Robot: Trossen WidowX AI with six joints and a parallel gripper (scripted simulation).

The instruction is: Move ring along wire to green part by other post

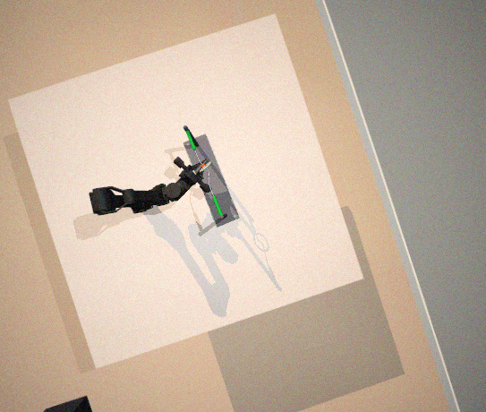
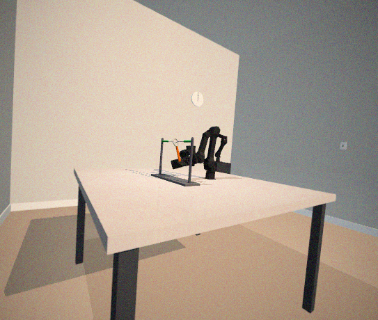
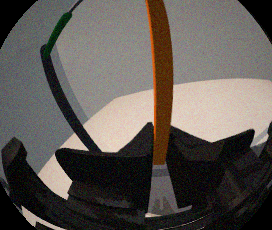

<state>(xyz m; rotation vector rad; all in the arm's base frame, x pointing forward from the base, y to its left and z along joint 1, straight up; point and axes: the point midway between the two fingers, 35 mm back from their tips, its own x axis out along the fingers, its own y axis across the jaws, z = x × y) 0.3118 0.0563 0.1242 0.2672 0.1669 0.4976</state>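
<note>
My gripper (image 1: 198,169) (image 2: 179,161) (image 3: 155,126) is shut on the lower end of the orange handle (image 1: 201,166) (image 2: 177,152) (image 3: 159,62). The handle stands nearly upright. Its ring (image 1: 205,165) (image 2: 177,147) is up at the wire, about midway between the two posts (image 2: 161,156) (image 2: 191,160), over the thin grey part. The green parts (image 1: 190,136) (image 1: 217,206) (image 2: 166,141) (image 2: 186,141) lie next to each post. In the wrist view one green part (image 3: 58,29) and its post (image 3: 63,102) show on the left, and the ring is cut off at the top edge.
The posts stand on a dark grey base plate (image 1: 227,197) (image 2: 174,179) on the table (image 1: 103,269) (image 2: 184,209). The arm's base (image 1: 103,200) (image 2: 216,167) sits behind the frame. A wall stands behind the table.
</note>
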